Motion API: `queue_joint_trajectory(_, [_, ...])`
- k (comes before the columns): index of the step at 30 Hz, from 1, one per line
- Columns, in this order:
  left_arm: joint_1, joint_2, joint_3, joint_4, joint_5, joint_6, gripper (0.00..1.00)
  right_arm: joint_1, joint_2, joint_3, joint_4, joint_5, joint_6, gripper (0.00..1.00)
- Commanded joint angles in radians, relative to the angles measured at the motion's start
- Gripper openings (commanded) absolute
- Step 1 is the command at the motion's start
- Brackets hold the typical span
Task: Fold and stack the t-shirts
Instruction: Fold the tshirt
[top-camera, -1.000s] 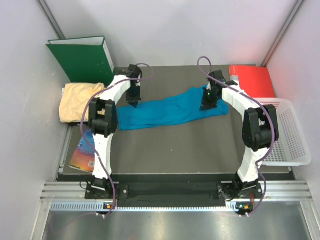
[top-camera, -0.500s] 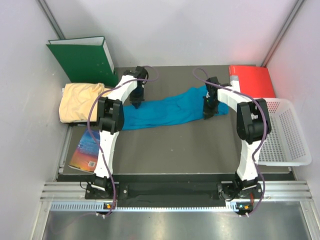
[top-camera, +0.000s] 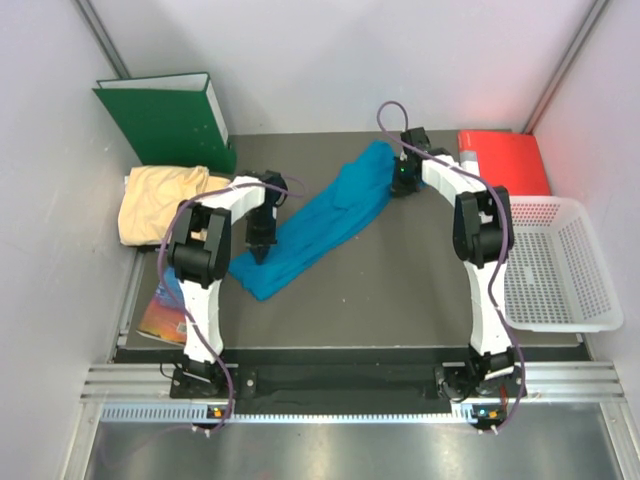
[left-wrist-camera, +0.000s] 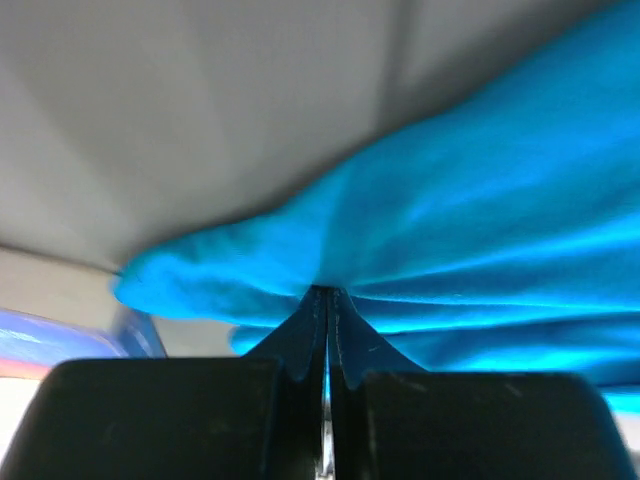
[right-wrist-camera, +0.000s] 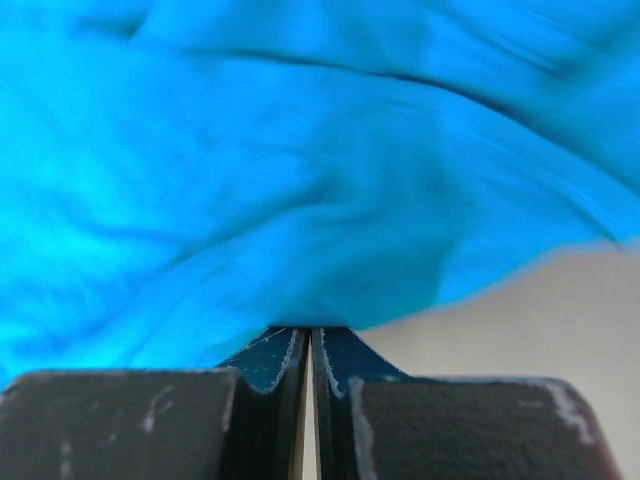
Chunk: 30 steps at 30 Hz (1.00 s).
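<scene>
The teal-blue t-shirt (top-camera: 320, 222) lies stretched in a diagonal band across the dark table, from near left to far right. My left gripper (top-camera: 259, 250) is shut on its near-left end; in the left wrist view the closed fingertips (left-wrist-camera: 327, 296) pinch a bunched fold of blue cloth (left-wrist-camera: 480, 220). My right gripper (top-camera: 399, 186) is shut on its far-right end; the right wrist view shows the jaws (right-wrist-camera: 310, 335) closed at the edge of blue cloth (right-wrist-camera: 300, 180). The pale yellow-orange t-shirt (top-camera: 158, 200) lies folded at the left edge of the table.
A green binder (top-camera: 165, 120) stands at the back left. A red folder (top-camera: 505, 160) lies at the back right, beside a white mesh basket (top-camera: 556, 270). A colourful book (top-camera: 165, 310) lies at the table's near-left edge.
The left gripper pulled its end of the blue shirt towards the near side, and the right gripper carried its end back and left. The shirt turned from a horizontal band to a diagonal one.
</scene>
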Motion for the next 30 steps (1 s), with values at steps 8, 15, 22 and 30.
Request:
queue_joint_trajectory(8, [-0.259, -0.075, -0.143, -0.110, 0.409, -0.087, 0.00, 0.011, 0.203, 0.304, 0.161, -0.172, -0.001, 0.08])
queue_joint_trajectory(15, [-0.239, -0.075, 0.065, -0.208, 0.186, -0.081, 0.00, 0.003, -0.103, -0.031, 0.176, -0.195, -0.016, 0.36])
queue_joint_trajectory(22, [-0.213, -0.068, 0.220, -0.196, 0.092, -0.063, 0.00, 0.005, -0.424, -0.452, 0.120, -0.509, 0.083, 0.57])
queue_joint_trajectory(30, [-0.166, 0.015, 0.265, -0.136, 0.111, -0.069, 0.31, 0.150, -0.504, -0.756, 0.186, -0.649, 0.187, 0.61])
